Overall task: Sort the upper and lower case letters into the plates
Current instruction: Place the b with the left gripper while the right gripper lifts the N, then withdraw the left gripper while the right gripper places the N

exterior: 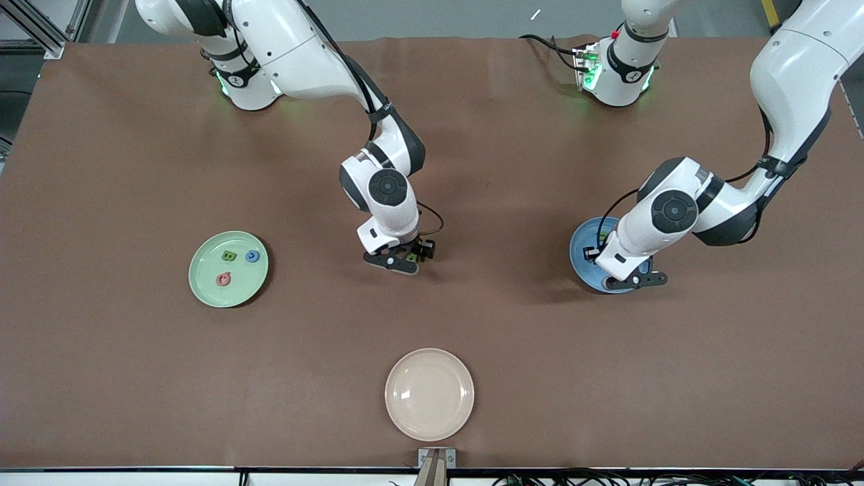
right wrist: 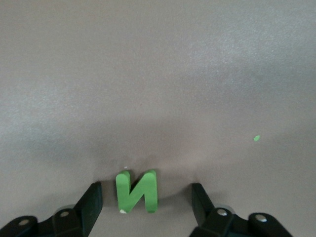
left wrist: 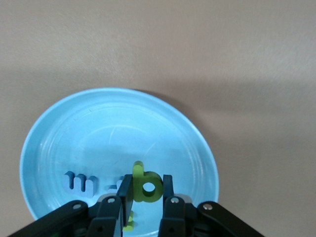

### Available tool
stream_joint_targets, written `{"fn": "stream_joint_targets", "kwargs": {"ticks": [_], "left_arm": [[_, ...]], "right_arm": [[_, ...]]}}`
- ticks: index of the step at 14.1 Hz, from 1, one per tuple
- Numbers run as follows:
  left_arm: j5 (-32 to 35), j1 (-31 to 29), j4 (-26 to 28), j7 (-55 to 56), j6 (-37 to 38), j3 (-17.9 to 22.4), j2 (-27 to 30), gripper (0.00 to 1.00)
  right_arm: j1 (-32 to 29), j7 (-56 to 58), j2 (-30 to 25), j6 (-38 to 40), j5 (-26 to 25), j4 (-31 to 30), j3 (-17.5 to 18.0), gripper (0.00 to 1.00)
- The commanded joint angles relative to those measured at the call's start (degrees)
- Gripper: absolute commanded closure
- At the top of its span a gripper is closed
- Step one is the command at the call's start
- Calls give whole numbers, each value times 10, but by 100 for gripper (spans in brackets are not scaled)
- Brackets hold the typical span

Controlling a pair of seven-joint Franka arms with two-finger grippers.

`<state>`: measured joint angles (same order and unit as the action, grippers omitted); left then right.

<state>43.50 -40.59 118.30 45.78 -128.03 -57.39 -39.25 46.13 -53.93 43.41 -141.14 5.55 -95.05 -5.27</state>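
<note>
Right tool (exterior: 405, 260) sits low over the bare brown table (exterior: 135, 371) near its middle, fingers (right wrist: 91, 205) spread — the flat green capital N (right wrist: 137, 191) lies on the table between them, and neither finger touches it.

Left tool (left wrist: 143, 195) hangs over the round medium-blue plate (exterior: 584, 260) toward the left arm's end of the table. Its fingers (left wrist: 121, 197) are pressed in on a small flat green lowercase b (left wrist: 146, 183), which is lifted off the plate floor. On the plate floor lies a blue lowercase m (left wrist: 79, 181); a second yellow-green piece (left wrist: 129, 219) shows under the fingers, shape not readable. The arm hides most of this plate in the front view.

Round pale mint-green plate (exterior: 202, 283) toward the right arm's end of the table holds three letters, well apart from each other: a green B (exterior: 228, 256), a blue C (exterior: 252, 256) and a salmon-red Q (exterior: 223, 278), the Q nearest the front camera.

Round cream-white plate (exterior: 429, 394) stands nearest the front camera, about mid-table — well apart from both coloured plates.

A tiny green speck (right wrist: 256, 138) lies on the table near the N.
</note>
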Motion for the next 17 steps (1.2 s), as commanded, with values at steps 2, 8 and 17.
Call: {"fn": "stream_joint_targets", "kwargs": {"ticks": [2,8,17], "left_arm": [[22,2,24,3,-24,-4,-8,86],[44,6,29,6,-25,5,-21,85],[63,7,25,1,-25,18,-23,36]], "right_arm": [[4,-28,32,-3,-10,42,-4,29],[5,-35,31,7,-11,41,-5,48],[-69,13,-9,102,-12,54,-11,100]]}}
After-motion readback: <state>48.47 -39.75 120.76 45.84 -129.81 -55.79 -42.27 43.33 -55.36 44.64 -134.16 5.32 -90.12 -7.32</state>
